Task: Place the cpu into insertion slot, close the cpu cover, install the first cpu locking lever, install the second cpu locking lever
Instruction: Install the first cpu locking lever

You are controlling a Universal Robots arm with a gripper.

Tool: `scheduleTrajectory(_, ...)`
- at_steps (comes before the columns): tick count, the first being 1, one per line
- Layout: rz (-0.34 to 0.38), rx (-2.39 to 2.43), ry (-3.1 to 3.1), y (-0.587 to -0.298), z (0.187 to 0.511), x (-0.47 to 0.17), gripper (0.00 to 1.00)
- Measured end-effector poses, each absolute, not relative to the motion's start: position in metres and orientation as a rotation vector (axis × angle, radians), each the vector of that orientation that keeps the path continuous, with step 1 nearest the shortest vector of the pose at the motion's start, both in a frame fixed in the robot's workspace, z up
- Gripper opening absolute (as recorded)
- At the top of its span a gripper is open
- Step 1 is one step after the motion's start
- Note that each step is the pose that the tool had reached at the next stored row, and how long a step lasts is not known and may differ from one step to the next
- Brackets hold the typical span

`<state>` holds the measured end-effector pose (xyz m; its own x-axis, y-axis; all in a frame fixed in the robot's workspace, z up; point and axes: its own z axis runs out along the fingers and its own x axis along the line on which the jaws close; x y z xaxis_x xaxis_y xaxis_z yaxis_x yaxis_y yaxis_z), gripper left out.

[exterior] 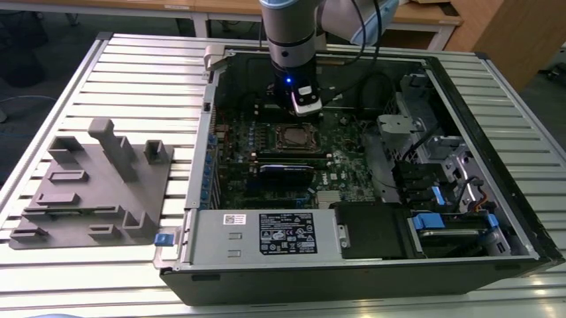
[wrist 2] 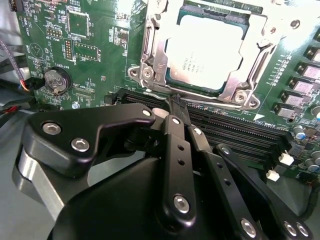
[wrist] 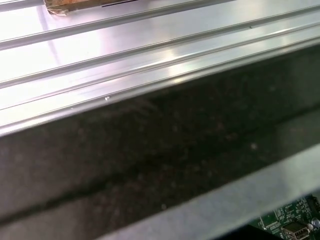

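The open computer case sat on the slatted metal surface, right of a grey moulded fixture in the exterior view. The arm reached down into the case, its gripper just above the insertion slot at the frame's centre.

In the second wrist view the cpu lay seated at the upper centre, and the cpu cover lay flat around it, so those two steps looked done. The gripper came up from the lower half of the frame with its fingers pressed together into one narrow tip. That tip sat at the thin locking lever along the cover's near edge, though contact could not be told.

The likeliest trouble was the narrow tip slipping off the springy wire. If it did, it could drive into the memory slots just beside it or scrape the green motherboard. A lever not caught under its hook would let the cover lift.
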<state>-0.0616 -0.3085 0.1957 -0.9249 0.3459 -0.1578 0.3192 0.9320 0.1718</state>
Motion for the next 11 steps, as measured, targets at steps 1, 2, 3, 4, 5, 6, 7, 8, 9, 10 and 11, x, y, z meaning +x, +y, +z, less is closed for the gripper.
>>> scheduleTrajectory(1, 0.212, 0.505, 2.904, -0.3085, 0.1957, -0.0617, 0.11)
scheduleTrajectory(2, 0.212, 0.506, 2.904, -0.3083, 0.1958, -0.0617, 0.11)
scheduleTrajectory(3, 0.212, 0.506, 2.904, -0.3081, 0.1958, -0.0617, 0.11)
scheduleTrajectory(4, 0.212, 0.506, 2.904, -0.3079, 0.1959, -0.0617, 0.11)
scheduleTrajectory(5, 0.212, 0.506, 2.904, -0.3079, 0.1965, -0.0617, 0.11)
scheduleTrajectory(6, 0.212, 0.506, 2.904, -0.3078, 0.1975, -0.0616, 0.11)
scheduleTrajectory(7, 0.212, 0.506, 2.904, -0.3077, 0.1987, -0.0616, 0.11)
scheduleTrajectory(8, 0.212, 0.506, 2.904, -0.3075, 0.1998, -0.0617, 0.11)
scheduleTrajectory(9, 0.212, 0.506, 2.903, -0.3074, 0.1999, -0.0616, 0.11)
scheduleTrajectory(10, 0.211, 0.507, 2.903, -0.3072, 0.1999, -0.0616, 0.11)
scheduleTrajectory(11, 0.211, 0.507, 2.903, -0.3073, 0.1999, -0.0616, 0.11)
